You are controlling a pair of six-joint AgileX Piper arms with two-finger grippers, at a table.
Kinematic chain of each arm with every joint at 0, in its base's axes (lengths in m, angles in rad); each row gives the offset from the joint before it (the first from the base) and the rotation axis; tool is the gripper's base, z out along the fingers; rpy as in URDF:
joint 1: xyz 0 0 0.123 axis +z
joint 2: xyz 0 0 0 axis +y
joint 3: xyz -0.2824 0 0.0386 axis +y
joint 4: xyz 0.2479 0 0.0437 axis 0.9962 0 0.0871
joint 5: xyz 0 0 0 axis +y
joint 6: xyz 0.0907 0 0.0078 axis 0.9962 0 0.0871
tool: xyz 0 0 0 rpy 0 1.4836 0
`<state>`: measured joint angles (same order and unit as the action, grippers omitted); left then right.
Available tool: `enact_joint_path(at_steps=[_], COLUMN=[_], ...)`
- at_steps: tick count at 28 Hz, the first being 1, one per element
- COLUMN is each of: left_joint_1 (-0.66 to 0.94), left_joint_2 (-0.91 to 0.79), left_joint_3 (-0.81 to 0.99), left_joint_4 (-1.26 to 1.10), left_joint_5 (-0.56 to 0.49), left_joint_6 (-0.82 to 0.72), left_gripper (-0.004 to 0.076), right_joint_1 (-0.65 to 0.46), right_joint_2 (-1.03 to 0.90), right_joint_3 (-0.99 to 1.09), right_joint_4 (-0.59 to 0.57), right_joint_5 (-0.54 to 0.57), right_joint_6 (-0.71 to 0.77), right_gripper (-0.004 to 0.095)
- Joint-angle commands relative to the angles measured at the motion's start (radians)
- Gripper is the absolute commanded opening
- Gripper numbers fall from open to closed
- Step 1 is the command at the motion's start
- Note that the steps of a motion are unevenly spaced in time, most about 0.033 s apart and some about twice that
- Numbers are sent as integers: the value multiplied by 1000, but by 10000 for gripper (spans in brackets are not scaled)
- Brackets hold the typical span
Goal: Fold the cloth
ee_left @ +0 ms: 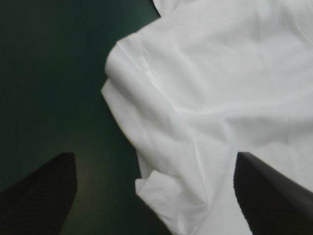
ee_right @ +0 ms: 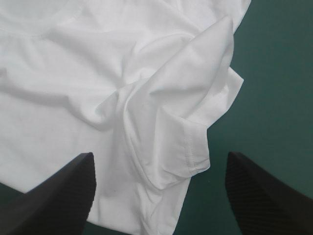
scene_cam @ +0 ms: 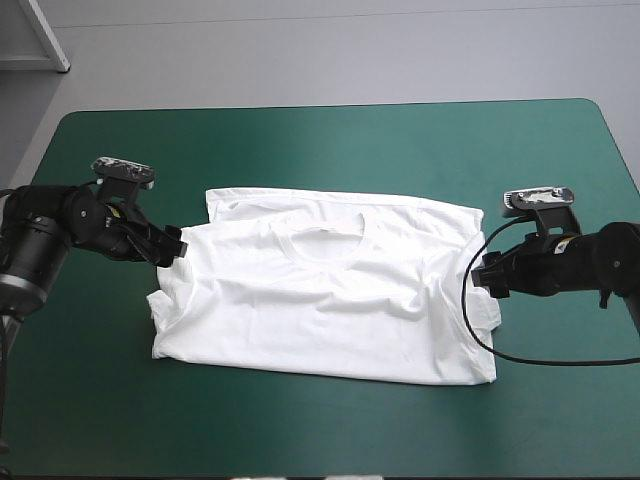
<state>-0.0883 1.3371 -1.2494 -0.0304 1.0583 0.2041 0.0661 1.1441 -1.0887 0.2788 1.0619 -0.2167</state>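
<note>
The white T-shirt (scene_cam: 330, 295) lies spread on the teal-green cover, its far part folded over toward the front, collar visible near the middle. My left gripper (scene_cam: 176, 247) hovers at the shirt's left edge, open; in the left wrist view the folded sleeve of the T-shirt (ee_left: 205, 122) lies between and ahead of the left gripper (ee_left: 155, 196). My right gripper (scene_cam: 484, 273) sits at the shirt's right edge, open. In the right wrist view the T-shirt (ee_right: 146, 107) shows its tucked right sleeve and hem between the wide-apart fingers of the right gripper (ee_right: 159, 196).
Bare teal-green cover (scene_cam: 330, 140) surrounds the shirt on all sides, widest at the left and right. A white object (scene_cam: 35, 35) stands off the table's far left corner.
</note>
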Motion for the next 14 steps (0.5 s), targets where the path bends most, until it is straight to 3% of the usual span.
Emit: enact_joint_path(at_steps=[1, 5, 8, 14], left_joint_1=[-1, -1, 52, 167], left_joint_2=[-96, -177, -236, -161], left_joint_3=[-58, -7, 150, 344], left_joint_4=[52, 153, 148, -157], left_joint_5=[28, -15, -194, -349], left_joint_6=[-21, -122, -222, -103], left_gripper=[634, 634, 634, 630], right_joint_1=[1, 1, 1, 1], right_joint_2=[-35, -35, -35, -47], right_joint_3=[-37, -37, -37, -37], right_joint_4=[5, 5, 5, 9], right_joint_5=[-6, 11, 52, 90], right_joint_6=[2, 2, 2, 2], right_gripper=[702, 702, 702, 702])
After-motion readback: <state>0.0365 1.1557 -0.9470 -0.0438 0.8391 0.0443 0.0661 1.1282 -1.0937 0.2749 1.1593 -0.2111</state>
